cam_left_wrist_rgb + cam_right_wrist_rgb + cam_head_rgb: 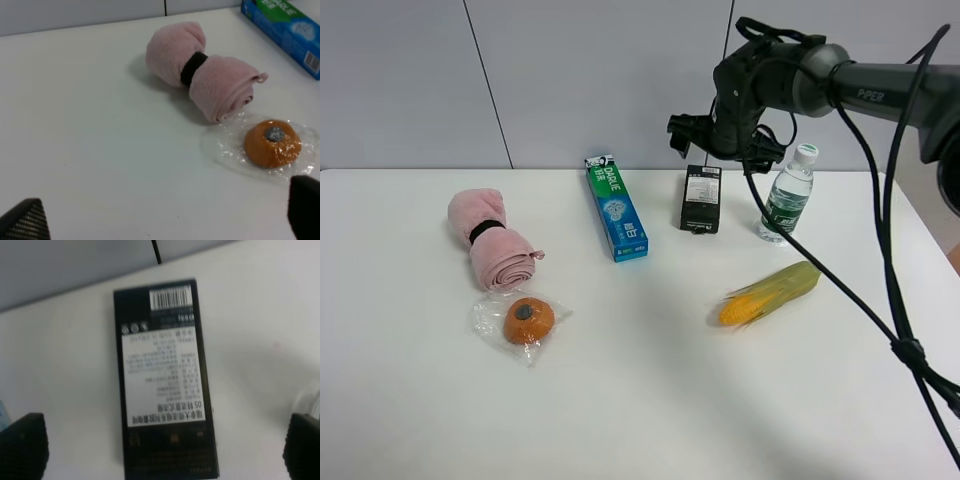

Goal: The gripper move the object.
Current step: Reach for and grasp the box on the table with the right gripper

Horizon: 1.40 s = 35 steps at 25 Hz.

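Observation:
The object is a flat black box with a white printed label (701,198). It lies flat on the white table at the back, right of the middle. My right gripper (725,145) hovers just above its far end, open and empty. In the right wrist view the box (162,385) lies between the two spread black fingertips (22,447), and the gripper (162,452) is not touching it. My left gripper (165,220) is open and empty, well above the table near the wrapped orange item. It does not show in the exterior view.
A blue-green toothpaste box (616,208) lies left of the black box. A water bottle (787,195) stands close on its right. A corn cob (770,293), a pink rolled towel (490,240) and a plastic-wrapped orange item (528,320) lie nearer. Black cables (900,340) trail on the right.

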### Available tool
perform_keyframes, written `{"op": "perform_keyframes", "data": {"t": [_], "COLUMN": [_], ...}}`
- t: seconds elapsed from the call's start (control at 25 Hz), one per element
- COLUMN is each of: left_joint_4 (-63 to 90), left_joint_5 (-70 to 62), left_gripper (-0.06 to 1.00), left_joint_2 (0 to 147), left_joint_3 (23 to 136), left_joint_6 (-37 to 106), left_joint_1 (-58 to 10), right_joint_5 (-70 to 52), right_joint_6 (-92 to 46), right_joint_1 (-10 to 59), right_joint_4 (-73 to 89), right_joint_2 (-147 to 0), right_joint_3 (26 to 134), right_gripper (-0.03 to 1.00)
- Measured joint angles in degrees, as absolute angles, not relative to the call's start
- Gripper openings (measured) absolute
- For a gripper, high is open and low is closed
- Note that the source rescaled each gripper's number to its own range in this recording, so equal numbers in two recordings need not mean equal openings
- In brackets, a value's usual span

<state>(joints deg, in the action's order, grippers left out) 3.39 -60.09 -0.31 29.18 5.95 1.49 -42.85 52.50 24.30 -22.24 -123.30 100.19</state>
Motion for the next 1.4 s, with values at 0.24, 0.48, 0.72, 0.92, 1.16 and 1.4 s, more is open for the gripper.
{"op": "perform_keyframes", "data": {"t": [0.24,0.48,0.72,0.92,1.16,1.4], "left_joint_4": [3.39,3.39,3.39,3.39,3.39,3.39], "left_joint_5": [-60.09,-60.09,-60.09,-60.09,-60.09,-60.09], "left_gripper": [1.0,1.0,1.0,1.0,1.0,1.0], "left_joint_2": [-0.31,-0.31,-0.31,-0.31,-0.31,-0.31], "left_joint_3": [29.18,29.18,29.18,29.18,29.18,29.18], "left_joint_6": [5.95,5.95,5.95,5.95,5.95,5.95], "left_joint_1": [1.49,1.49,1.49,1.49,1.49,1.49], "right_joint_5": [-40.46,-38.25,-35.2,-34.92,-33.85,-32.4], "right_joint_6": [49.69,48.47,49.68,50.23,50.23,50.23], "right_joint_1": [24.3,24.3,24.3,24.3,24.3,24.18], "right_joint_4": [-22.36,-22.37,-22.52,-23.34,-23.46,-23.46], "right_joint_2": [-125.85,-128.26,-130.47,-131.64,-133.92,-134.49], "right_joint_3": [100.19,100.19,100.19,100.19,100.19,100.19], "right_gripper": [0.8,0.8,0.8,0.8,0.8,0.8]}}
